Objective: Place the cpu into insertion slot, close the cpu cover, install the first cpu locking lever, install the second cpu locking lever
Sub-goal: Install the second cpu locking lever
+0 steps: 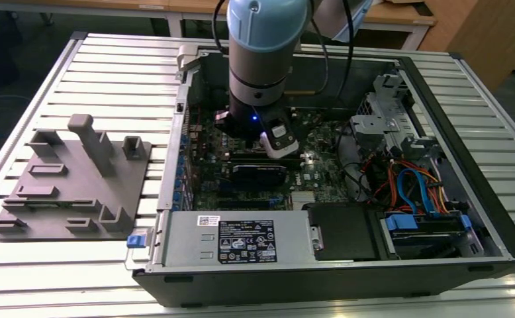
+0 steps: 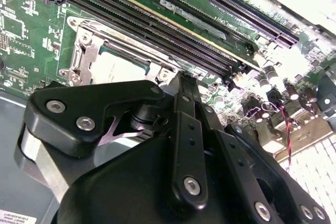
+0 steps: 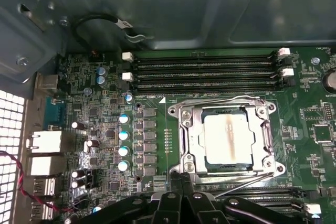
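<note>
Slatted table (image 1: 81, 53) holds an open computer. Inside, the cpu (image 3: 229, 140) sits in the insertion slot (image 3: 190, 167), the cpu cover (image 3: 227, 105) down. Beside the slot, the gripper (image 2: 181, 77) has its jaws pressed together, holding nothing. The levers look like the step in hand.

Cpu (image 3: 229, 139) seated in insertion slot (image 3: 185, 141), cpu cover (image 3: 227, 108) closed over it.
</note>
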Controlling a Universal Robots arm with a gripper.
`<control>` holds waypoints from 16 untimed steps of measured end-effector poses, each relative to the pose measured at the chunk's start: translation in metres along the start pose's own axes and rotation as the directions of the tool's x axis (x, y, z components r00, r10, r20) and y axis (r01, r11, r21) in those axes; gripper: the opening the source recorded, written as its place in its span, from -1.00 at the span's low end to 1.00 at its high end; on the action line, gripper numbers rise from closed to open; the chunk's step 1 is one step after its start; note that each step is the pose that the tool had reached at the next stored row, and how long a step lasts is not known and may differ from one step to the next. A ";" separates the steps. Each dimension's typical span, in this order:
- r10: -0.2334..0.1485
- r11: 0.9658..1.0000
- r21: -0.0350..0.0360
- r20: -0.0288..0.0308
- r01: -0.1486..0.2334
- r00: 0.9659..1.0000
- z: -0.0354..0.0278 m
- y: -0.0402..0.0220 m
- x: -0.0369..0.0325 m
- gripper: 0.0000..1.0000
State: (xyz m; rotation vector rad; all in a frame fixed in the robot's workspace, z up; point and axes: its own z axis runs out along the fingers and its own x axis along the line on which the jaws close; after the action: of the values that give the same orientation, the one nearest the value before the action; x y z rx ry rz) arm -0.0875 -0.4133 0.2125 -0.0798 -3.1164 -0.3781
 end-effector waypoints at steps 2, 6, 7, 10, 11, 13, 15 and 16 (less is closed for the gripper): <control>0.000 1.000 0.000 0.000 0.000 1.000 -0.0018 0.0004 0.0000 -0.79; 0.000 1.000 0.000 0.000 0.000 1.000 -0.0065 0.0016 0.0001 -0.79; 0.000 1.000 0.000 0.000 0.000 1.000 -0.0077 0.0019 0.0001 -0.79; 0.000 1.000 0.000 0.000 0.000 1.000 -0.0109 0.0027 0.0001 -0.79; 0.000 1.000 0.000 0.000 0.000 1.000 -0.0117 0.0029 0.0001 -0.79; 0.000 1.000 0.000 0.000 0.000 1.000 -0.0120 0.0031 0.0001 -0.79; 0.000 1.000 0.000 0.000 0.000 1.000 -0.0118 0.0035 0.0001 -0.79; 0.000 1.000 0.000 0.000 0.000 1.000 -0.0115 0.0037 0.0001 -0.79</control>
State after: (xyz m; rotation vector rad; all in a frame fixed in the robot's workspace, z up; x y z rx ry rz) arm -0.0874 -0.4124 0.2246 -0.0798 -3.1163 -0.3784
